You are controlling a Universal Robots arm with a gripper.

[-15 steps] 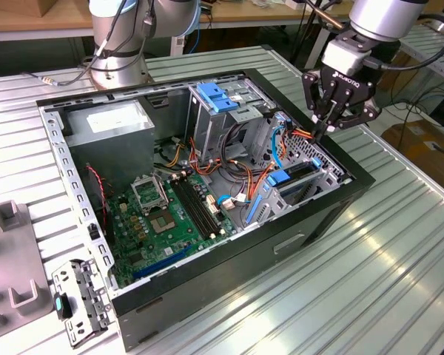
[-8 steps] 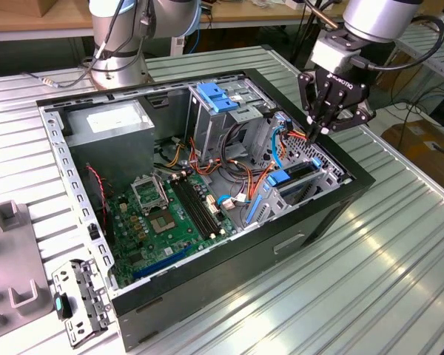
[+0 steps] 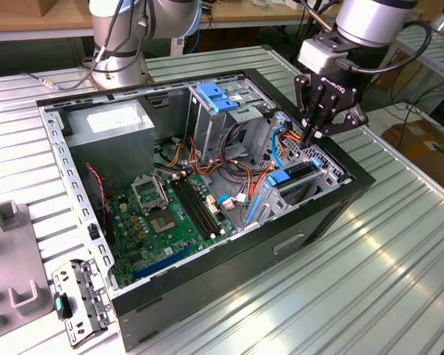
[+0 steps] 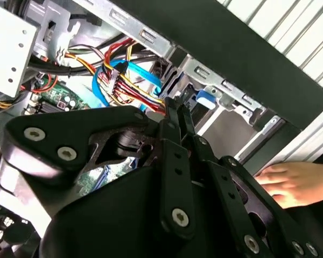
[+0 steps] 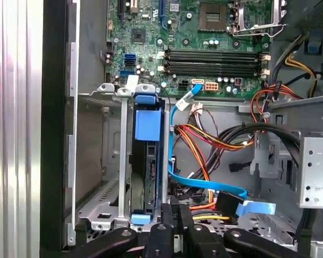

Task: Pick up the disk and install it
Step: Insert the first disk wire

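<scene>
Your black linkage-fingered hand [image 3: 317, 133] hung at the upper right of the exterior view, just over the near-side drive cage of the open black computer case [image 3: 281, 244]. In the first wrist view its fingertips [image 5: 175, 212] stood nearly closed at the lower middle of the frame, most likely on something thin; in the second wrist view they [image 4: 177, 115] showed as a narrow point near the middle, just short of a blue plastic tab.

The disk [image 5: 146, 177], a dark metal hard drive with blue plastic side rails, stood on edge in the grey metal cage slot [image 5: 121, 161] at the left centre of the first wrist view, its blue rail handle uppermost in the frame. It seemed seated or nearly so, and your fingertips were just beside its lower blue end. In the exterior view it showed as blue rails [image 3: 290, 177] right of centre.

Judged from its build, you would have found it stiff, dense and fairly heavy, with smooth metal faces that could slip and insides that dislike knocks. The blue rails or the long side edges looked the safest hold, not the label face.

Further out, blue data ribbons and red, yellow and orange power wires [image 5: 215, 140] lay close to the slot, the green motherboard [image 5: 204, 48] beyond. A person's hand [image 4: 290, 183] rested at the right edge of the second wrist view, on the ribbed metal surface [image 3: 370, 281].
</scene>
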